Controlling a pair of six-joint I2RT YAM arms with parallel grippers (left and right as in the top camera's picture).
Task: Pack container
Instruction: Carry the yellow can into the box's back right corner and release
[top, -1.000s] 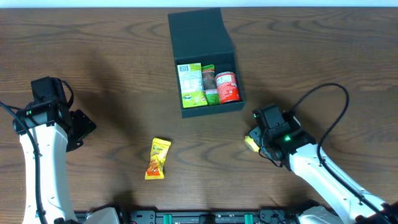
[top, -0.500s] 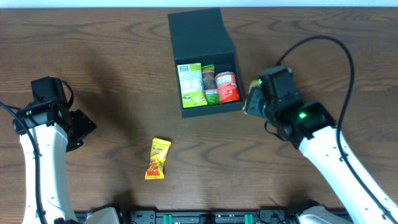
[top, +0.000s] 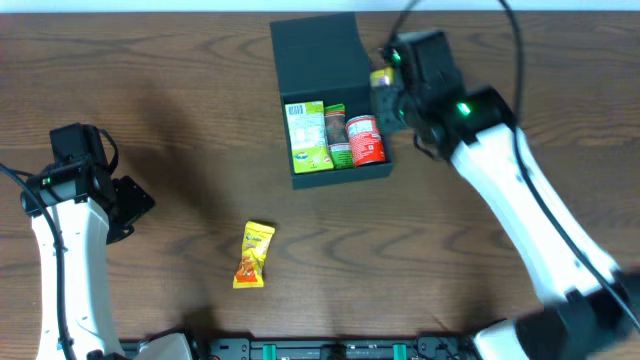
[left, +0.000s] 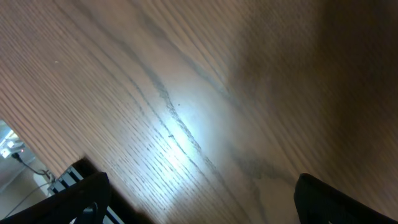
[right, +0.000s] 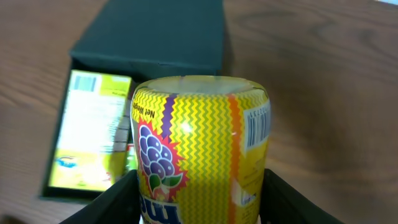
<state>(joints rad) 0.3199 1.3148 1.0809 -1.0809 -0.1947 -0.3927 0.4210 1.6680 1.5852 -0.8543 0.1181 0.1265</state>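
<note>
From above, your container (top: 340, 172) sits at the far middle of the table (top: 180, 120). Its tray is open upward and its lid (top: 315, 50) is folded back flat on the far side. With tray and lid together, its long axis runs from you straight away, with the hinge toward the far edge.

Three items already lie side by side in it, their lengths along that axis: a green-and-white packet (top: 306, 135), a brown packet (top: 335, 135) and a red can (top: 366, 138). They fill the tray from the left wall, so any free room is probably at the right wall.

Your right gripper (top: 383, 92) hangs at the container's right side, just beside the hinge. It is clamped on a yellow snack packet (top: 381, 77), which looks placed for a drop there. Another yellow-orange packet (top: 254, 254) lies near you, well apart from the box. Your left gripper (top: 126, 205) waits at the far left.

In the left wrist view you see mostly wood grain, with the two fingers (left: 81, 196) spread wide and nothing between them.

In the right wrist view the zigzag-printed packet fills the frame, pinched by its sides with its rounded end pointing toward the box. The open tray lies below and left, so you likely need to shift left before you release.
</note>
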